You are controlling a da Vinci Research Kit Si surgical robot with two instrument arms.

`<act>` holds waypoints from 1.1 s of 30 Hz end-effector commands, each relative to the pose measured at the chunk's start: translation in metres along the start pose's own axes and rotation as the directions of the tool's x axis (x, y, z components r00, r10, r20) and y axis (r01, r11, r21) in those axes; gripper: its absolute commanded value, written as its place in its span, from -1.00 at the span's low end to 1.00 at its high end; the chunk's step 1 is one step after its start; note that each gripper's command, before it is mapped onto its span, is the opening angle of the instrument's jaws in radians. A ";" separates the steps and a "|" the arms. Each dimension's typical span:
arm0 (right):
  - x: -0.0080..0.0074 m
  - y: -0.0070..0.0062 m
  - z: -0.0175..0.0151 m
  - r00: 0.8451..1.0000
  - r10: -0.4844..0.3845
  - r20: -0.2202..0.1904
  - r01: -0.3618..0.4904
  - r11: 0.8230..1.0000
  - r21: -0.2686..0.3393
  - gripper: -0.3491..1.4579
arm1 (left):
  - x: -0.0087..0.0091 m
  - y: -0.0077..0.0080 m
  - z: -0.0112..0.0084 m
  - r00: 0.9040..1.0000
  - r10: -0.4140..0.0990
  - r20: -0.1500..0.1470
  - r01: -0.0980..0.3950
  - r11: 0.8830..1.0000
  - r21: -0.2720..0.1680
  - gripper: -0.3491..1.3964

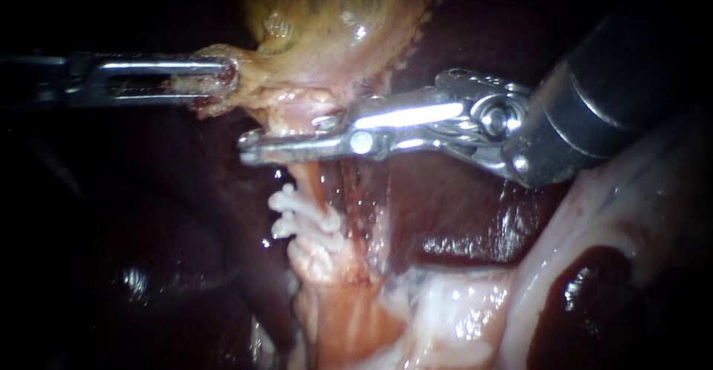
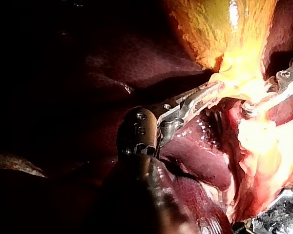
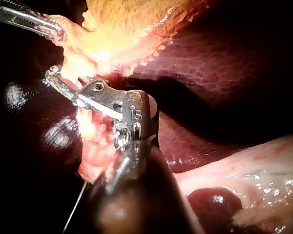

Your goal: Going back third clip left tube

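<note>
Gallbladder [image 1: 334, 13] held by L tool [image 1: 223, 80]; R tool [image 1: 286, 138] above 2 clips [image 1: 304, 218].

The left instrument [image 1: 223, 80], at nine o'clock, is polished bare metal, smeared at the tip; the right instrument [image 1: 249, 147], from three o'clock, is bright glossy metal with a dark, duller shaft; the clips [image 1: 301, 218] below centre look like white matt plastic, ridged; the gallbladder [image 1: 334, 13], at twelve o'clock, is wet and glossy with a pebbled edge; the liver [image 1: 460, 221] is smooth with a wet shine.
</note>
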 end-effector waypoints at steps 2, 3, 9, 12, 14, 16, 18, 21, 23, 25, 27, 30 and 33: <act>0.0000 0.0000 0.0000 1.000 0.000 0.000 0.000 1.000 0.000 -1.00 | 0.0000 0.0000 0.0000 1.000 0.000 0.000 0.000 1.000 0.000 -1.00; 0.0000 0.0000 0.0000 1.000 0.000 0.000 0.000 1.000 0.000 -1.00 | 0.0000 0.0000 0.0000 1.000 0.000 0.000 0.000 1.000 0.000 -1.00; 0.0000 0.0000 0.0000 1.000 0.000 0.000 0.000 1.000 0.000 -1.00 | 0.0000 0.0000 0.0000 1.000 0.000 0.000 0.000 1.000 0.000 -1.00; 0.0000 0.0000 0.0000 1.000 0.000 0.001 0.000 1.000 0.002 -1.00 | 0.0000 0.0000 -0.0001 1.000 0.000 0.000 0.000 1.000 0.000 -1.00; 0.0001 0.0001 0.0002 1.000 0.006 0.002 -0.006 1.000 0.004 -0.78 | 0.0000 -0.0001 -0.0001 1.000 0.000 0.000 0.000 1.000 -0.001 -1.00; 0.0001 0.0002 0.0004 0.999 -0.054 0.004 0.054 0.999 0.003 -0.51 | 0.0000 -0.0001 -0.0001 1.000 0.000 0.001 0.000 1.000 -0.001 -1.00; 0.0002 0.0004 0.0009 0.997 -0.078 0.004 0.078 0.997 0.002 -0.22 | 0.0001 -0.0001 -0.0002 1.000 0.000 -0.001 0.000 1.000 0.001 -1.00; 0.0000 0.0007 0.0015 0.995 -0.104 -0.003 0.104 0.994 -0.017 -0.10 | 0.0001 -0.0001 -0.0002 1.000 0.000 0.000 0.000 1.000 0.001 -1.00; -0.0003 0.0009 0.0017 0.993 -0.118 -0.008 0.118 0.993 -0.033 -0.07 | 0.0001 -0.0002 -0.0003 1.000 0.000 0.000 0.000 1.000 0.001 -1.00; -0.0006 0.0009 0.0019 0.990 -0.143 -0.009 0.143 0.989 -0.042 -0.06 | 0.0001 -0.0002 -0.0003 1.000 0.000 0.000 0.000 1.000 0.001 -1.00; -0.0009 0.0010 0.0019 0.985 -0.174 -0.005 0.174 0.983 -0.056 -0.06 | 0.0001 -0.0002 -0.0003 1.000 0.000 0.000 0.000 1.000 0.000 -1.00; -0.0011 0.0010 0.0017 0.969 -0.242 0.043 0.246 0.964 -0.104 -0.06 | 0.0000 -0.0002 -0.0004 1.000 0.000 0.000 0.000 1.000 0.000 -1.00; -0.0013 0.0011 0.0011 0.949 -0.299 0.101 0.312 0.938 -0.151 -0.06 | 0.0000 -0.0002 -0.0004 1.000 0.000 -0.002 0.000 1.000 0.003 -1.00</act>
